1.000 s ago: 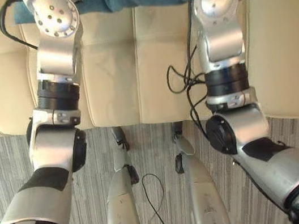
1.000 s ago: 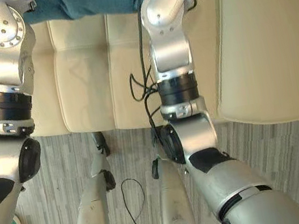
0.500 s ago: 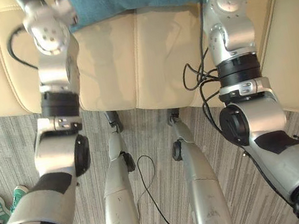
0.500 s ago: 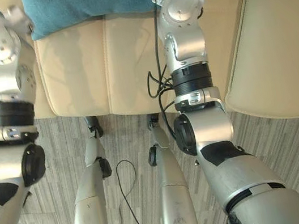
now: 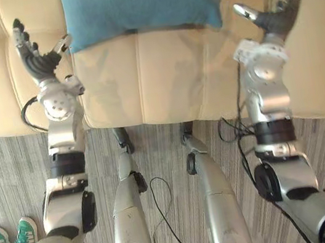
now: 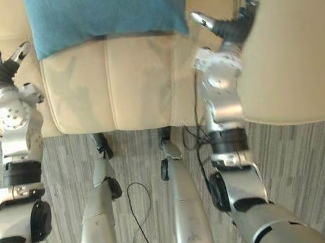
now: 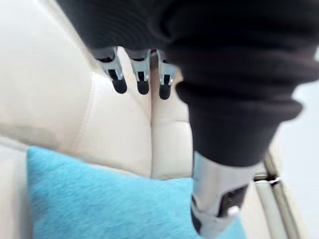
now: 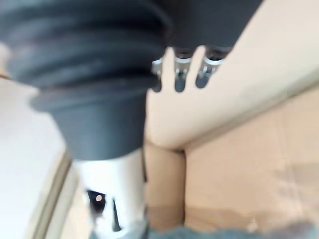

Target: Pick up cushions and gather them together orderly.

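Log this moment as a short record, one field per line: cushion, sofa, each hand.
cushion: one blue cushion on the sofa, between the hands
sofa: cream sofa, seamed panels
left hand: left hand open, raised by the cushion's left edge, holding nothing
right hand: right hand open, raised right of the cushion, apart from it
floor: a person's green shoes

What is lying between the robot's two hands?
The blue cushion, on the cream sofa, lies between the left hand and right hand, in the left eye view.
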Tool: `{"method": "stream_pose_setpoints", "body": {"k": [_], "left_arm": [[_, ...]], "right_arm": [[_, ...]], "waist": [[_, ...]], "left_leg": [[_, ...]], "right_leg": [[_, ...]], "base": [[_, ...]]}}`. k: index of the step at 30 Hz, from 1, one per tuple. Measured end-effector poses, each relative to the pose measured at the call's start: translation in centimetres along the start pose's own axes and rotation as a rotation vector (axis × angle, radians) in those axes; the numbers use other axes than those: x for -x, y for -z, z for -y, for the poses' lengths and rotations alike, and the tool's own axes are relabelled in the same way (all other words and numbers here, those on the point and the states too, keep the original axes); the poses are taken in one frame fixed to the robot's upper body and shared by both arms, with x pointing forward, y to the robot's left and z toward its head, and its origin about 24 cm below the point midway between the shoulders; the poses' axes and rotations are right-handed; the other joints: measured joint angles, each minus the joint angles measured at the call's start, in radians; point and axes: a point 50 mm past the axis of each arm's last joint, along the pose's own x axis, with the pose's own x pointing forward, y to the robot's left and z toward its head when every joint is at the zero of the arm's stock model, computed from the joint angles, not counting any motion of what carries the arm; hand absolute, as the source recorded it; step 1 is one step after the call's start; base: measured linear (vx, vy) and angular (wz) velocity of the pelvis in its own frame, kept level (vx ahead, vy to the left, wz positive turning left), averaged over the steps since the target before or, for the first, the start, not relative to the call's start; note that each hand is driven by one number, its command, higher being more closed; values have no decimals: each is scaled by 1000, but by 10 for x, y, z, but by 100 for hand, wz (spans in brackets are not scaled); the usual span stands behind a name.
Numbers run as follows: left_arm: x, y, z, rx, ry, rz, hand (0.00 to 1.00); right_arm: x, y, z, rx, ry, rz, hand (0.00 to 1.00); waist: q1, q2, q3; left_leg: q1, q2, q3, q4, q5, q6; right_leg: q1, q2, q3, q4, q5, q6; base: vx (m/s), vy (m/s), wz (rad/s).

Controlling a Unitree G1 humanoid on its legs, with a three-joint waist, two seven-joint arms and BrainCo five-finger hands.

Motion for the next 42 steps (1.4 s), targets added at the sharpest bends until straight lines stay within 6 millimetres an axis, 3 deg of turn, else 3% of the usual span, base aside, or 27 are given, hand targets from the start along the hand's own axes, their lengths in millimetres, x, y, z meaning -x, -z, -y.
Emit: {"method": "stream_pose_setpoints", "body": {"k": [2, 3, 4, 6, 8, 10, 12, 14, 20, 24, 28, 33, 38, 40, 41, 42], "left_arm": [[21, 15, -28, -37, -22, -24, 0], [29, 21, -37, -54, -22, -41, 0], [49, 37, -53, -94, -10, -100, 0], [70, 55, -65, -119, 8, -183, 0], [112, 85, -80, -118, 3, -349, 0], [145, 108, -91, -123, 1, -491, 0], [189, 133, -106, -163, -5, -679, 0], [231, 154, -117, -218, 21, -863, 0], [314, 186, -140, -285, -28, -1249, 0], [354, 190, -157, -328, -73, -1428, 0], [375, 188, -167, -375, -65, -1519, 0], [379, 188, -168, -408, -32, -1537, 0], [379, 189, -169, -416, -25, -1551, 0], [369, 191, -169, -427, -12, -1527, 0], [364, 193, -169, -431, -11, -1518, 0], [360, 193, -171, -441, -12, -1515, 0]], "right_arm": [[18, 6, 31, 95, -9, 27, 0], [24, 8, 38, 129, -24, 32, 0], [40, 13, 50, 168, -65, 15, 0], [54, 22, 59, 233, -108, -17, 0], [80, 42, 72, 286, -154, -124, 0], [104, 59, 76, 311, -201, -226, 0], [138, 90, 83, 352, -273, -400, 0], [183, 123, 97, 441, -347, -612, 0], [281, 180, 146, 548, -344, -1142, 0], [325, 190, 174, 567, -257, -1383, 0], [351, 190, 180, 577, -253, -1498, 0], [352, 192, 178, 572, -272, -1530, 0], [340, 198, 165, 556, -296, -1495, 0], [338, 199, 161, 556, -312, -1484, 0], [335, 200, 157, 559, -338, -1471, 0], [333, 202, 151, 558, -365, -1458, 0]], "waist": [[-5, 0, -1], [-6, 0, -1], [-5, 0, -3], [-5, 0, -9], [-5, -2, -62], [-3, -5, -72], [-2, -9, -138], [5, -17, -208], [-1, -24, -300], [-3, -28, -331], [1, -39, -346], [-5, -42, -354], [-4, -55, -345], [-4, -69, -321], [3, -68, -313], [6, -45, -299]], "left_leg": [[67, -1, 0, 23, -37, 1], [90, 0, 0, 29, -46, 2], [136, 3, 1, 41, -64, 0], [180, 7, 0, 46, -76, 1], [219, 13, 1, 60, -99, 1], [301, 19, 14, 65, -117, -7], [376, 24, 29, 76, -151, -13], [447, 33, 48, 103, -197, -20], [577, 24, 50, 80, -227, -26], [624, 5, 55, 34, -226, -27], [664, -10, 68, -3, -225, -29], [694, -23, 82, -6, -230, -30], [722, -35, 137, -5, -244, -28], [715, -43, 120, 27, -276, -9], [689, -46, 67, 67, -305, 10], [670, -14, 79, 89, -306, 31]], "right_leg": [[69, -6, -2, 19, -32, -1], [93, -7, -3, 21, -42, -5], [144, -7, -10, 19, -60, 1], [195, -5, -17, 15, -70, -1], [247, 1, -21, -5, -71, 3], [338, 10, -20, -28, -70, 7], [421, 16, -12, -62, -76, 14], [509, 28, -1, -100, -80, 17], [672, 30, 4, -219, -58, 33], [740, 27, 11, -315, -13, 41], [774, 26, 35, -358, 12, 48], [795, 19, 63, -371, 19, 53], [780, 17, 123, -355, 33, 53], [754, 16, 115, -304, 44, 37], [726, 28, 106, -281, 72, -3], [713, 34, 77, -253, 65, -18]], "base": [[14, -118, 4], [68, -106, 1], [71, -88, -2], [83, -84, -1], [121, -63, -5], [129, -42, -16], [156, -7, -24], [172, 4, -27], [59, 39, -6], [27, 47, -5], [23, 31, -11], [14, 19, -14], [-15, 26, -33], [-61, 25, -46], [-137, 24, -71], [-125, 20, -58]]}}
